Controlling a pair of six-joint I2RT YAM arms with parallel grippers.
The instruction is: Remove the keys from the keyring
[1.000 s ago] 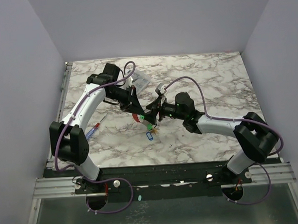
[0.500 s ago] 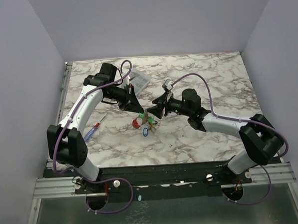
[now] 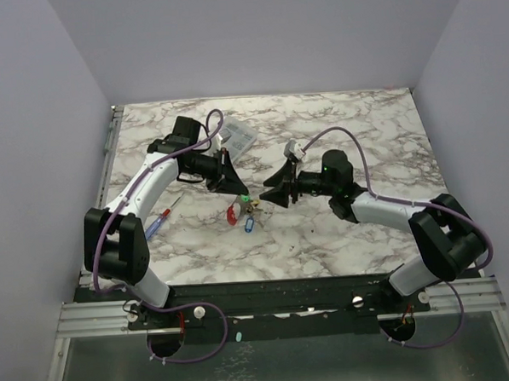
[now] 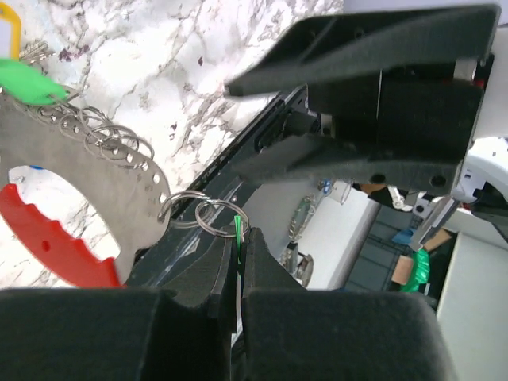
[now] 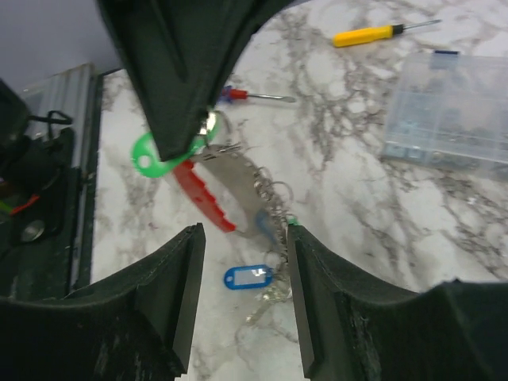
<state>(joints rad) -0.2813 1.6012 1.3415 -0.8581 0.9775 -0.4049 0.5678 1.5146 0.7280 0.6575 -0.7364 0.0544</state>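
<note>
The keyring (image 3: 236, 212) is a grey arc-shaped plate (image 4: 103, 186) lined with small silvery rings and joined to a red fob (image 4: 48, 242); it hangs below my left gripper. The keys show as coloured tags: green (image 4: 28, 79), yellow (image 4: 11, 32) and blue (image 5: 248, 277). My left gripper (image 4: 236, 238) is shut on the thin edge of a green tag (image 4: 236, 230) that carries a small ring (image 4: 221, 218). My right gripper (image 5: 242, 238) is open and empty, just right of the bunch and above the blue tag. In the top view the left gripper (image 3: 237, 188) and the right gripper (image 3: 276, 192) face each other.
A clear plastic box (image 5: 448, 111) stands at the back behind the left arm, also in the top view (image 3: 239, 138). A yellow-handled screwdriver (image 5: 373, 34) lies near it. A red-and-blue screwdriver (image 3: 158, 221) lies left of the bunch. The table's near edge is a black rail (image 3: 268, 288).
My right gripper has drawn back to the right, away from the bunch, and stands open. The left gripper still holds the green tag, and the bunch has swung slightly left.
</note>
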